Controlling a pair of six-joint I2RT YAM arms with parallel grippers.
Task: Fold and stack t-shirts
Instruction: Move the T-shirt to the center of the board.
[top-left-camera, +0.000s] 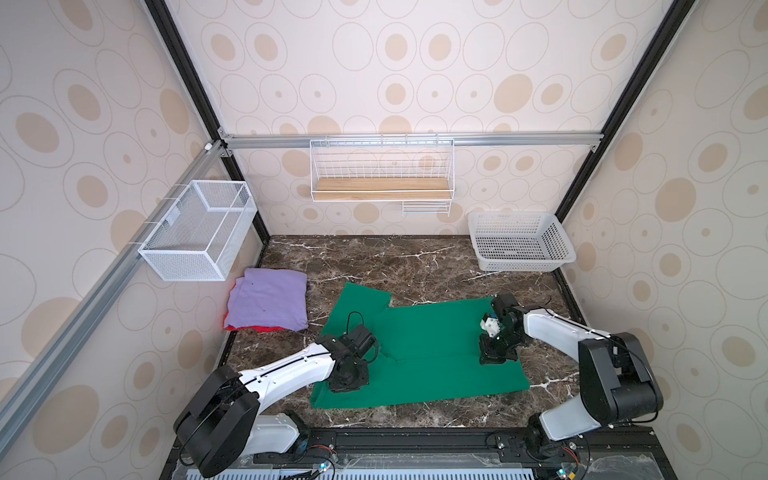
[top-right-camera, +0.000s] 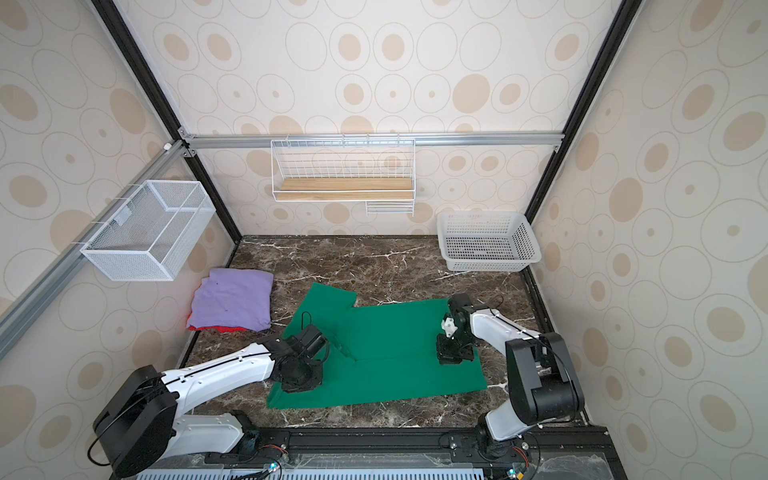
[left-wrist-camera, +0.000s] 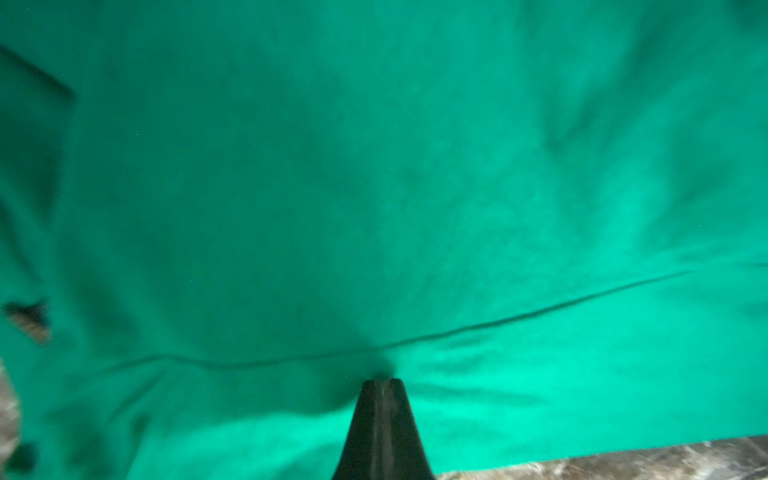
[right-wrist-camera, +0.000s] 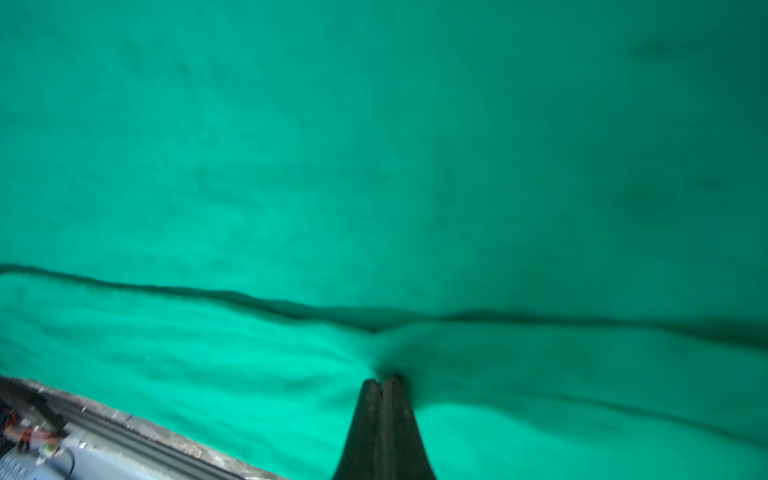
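The emerald-green t-shirt (top-left-camera: 432, 332) (top-right-camera: 395, 332) lies spread on the marble table, its near part doubled over along a fold line, one sleeve sticking out at the back left. My left gripper (top-left-camera: 347, 383) (left-wrist-camera: 381, 380) points down onto its left part. Its jaws stand together, pinching a pucker of green cloth (left-wrist-camera: 374, 187). My right gripper (top-left-camera: 496, 357) (right-wrist-camera: 383, 379) presses down on the right part, shut on a bunched ridge of green cloth (right-wrist-camera: 374, 166). A folded lavender-purple t-shirt (top-left-camera: 268, 301) (top-right-camera: 232, 299) rests on a red t-shirt (top-left-camera: 257, 329) at the left wall.
A white perforated plastic basket (top-left-camera: 561, 245) stands in the back right corner. A white mesh box (top-left-camera: 195, 232) hangs on the left wall and a wire shelf with a wooden board (top-left-camera: 380, 189) on the back wall. Bare marble (top-left-camera: 415, 257) lies behind the green shirt.
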